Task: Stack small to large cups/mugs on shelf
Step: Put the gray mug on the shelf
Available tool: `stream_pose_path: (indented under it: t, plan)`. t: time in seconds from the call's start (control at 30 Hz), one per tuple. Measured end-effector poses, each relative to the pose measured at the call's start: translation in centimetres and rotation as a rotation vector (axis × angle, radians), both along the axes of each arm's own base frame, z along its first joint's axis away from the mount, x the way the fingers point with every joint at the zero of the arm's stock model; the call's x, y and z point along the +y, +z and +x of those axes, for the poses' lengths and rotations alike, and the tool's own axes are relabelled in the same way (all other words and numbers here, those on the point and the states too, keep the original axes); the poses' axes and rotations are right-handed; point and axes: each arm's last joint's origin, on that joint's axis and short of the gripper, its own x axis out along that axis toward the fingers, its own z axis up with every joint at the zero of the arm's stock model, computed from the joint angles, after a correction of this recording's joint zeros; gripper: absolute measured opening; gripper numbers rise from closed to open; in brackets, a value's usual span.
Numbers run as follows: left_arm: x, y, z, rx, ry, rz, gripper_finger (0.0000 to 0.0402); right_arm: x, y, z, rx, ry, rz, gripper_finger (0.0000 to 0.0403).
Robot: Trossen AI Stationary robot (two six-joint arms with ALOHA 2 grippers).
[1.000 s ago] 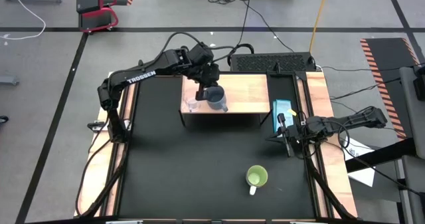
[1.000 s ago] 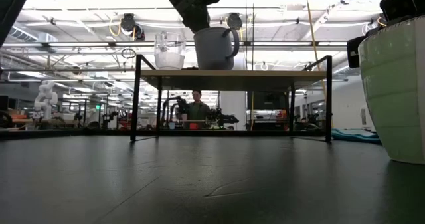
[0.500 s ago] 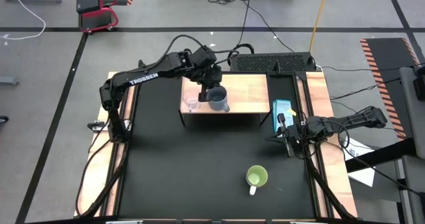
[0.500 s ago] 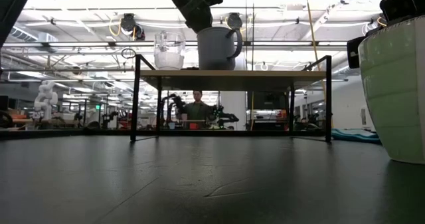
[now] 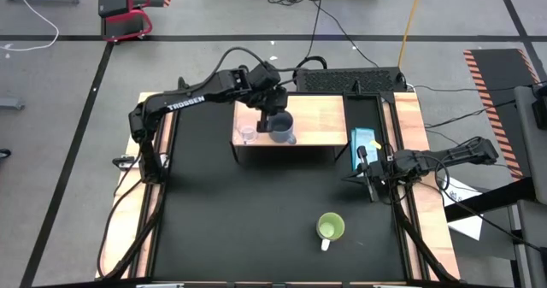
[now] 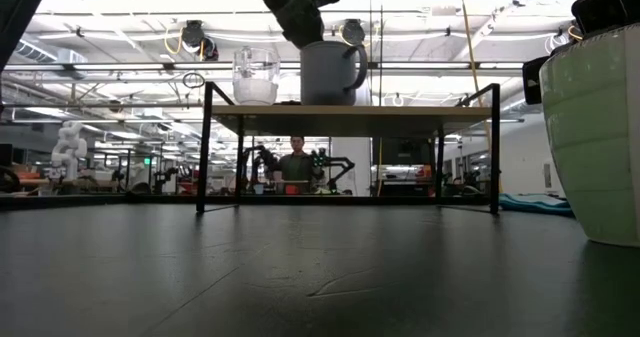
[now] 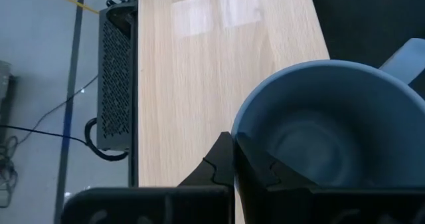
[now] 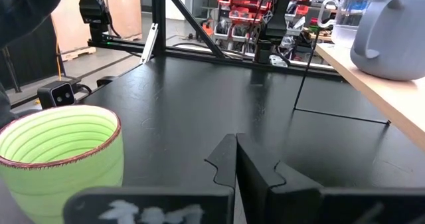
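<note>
Black matting covers the table (image 5: pixel 239 220). On the shelf (image 5: pixel 316 117), the left gripper (image 5: pixel 272 117) pinches the grey-blue mug's (image 5: pixel 280 127) rim beside the glass cup (image 5: pixel 247 134) (shelf's left end). Right gripper (image 5: pixel 369 185), closed and empty, waits near the table's right edge; green mug (image 5: pixel 330 228) sits toward its front.

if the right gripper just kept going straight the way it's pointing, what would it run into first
Probably the tabletop: the lime-green mug is well off the line of the shut right gripper; dead ahead is bare black table. Depth is hard to judge.
</note>
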Motion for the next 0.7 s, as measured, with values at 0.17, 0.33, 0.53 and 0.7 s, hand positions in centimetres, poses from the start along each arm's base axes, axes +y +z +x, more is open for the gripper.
stream_pose_path:
  t: [0.17,0.33,0.53,0.7]
  plan:
    - [-0.48,-0.02,0.21,0.002,-0.014,0.012,0.0000,0.00,-0.02,0.00,0.001,0.001,0.000,0.0000]
    - [-0.53,-0.02,0.22,0.002,-0.014,0.011,0.0000,0.00,-0.02,0.00,0.002,0.000,0.000,0.0000]
    - [-0.53,-0.03,0.23,0.002,-0.014,0.010,0.0000,0.00,-0.02,0.00,0.002,0.001,0.000,0.0000]
    - [-0.53,-0.03,0.23,0.002,-0.015,0.011,0.0000,0.00,-0.02,0.00,0.003,0.000,0.000,0.0000]
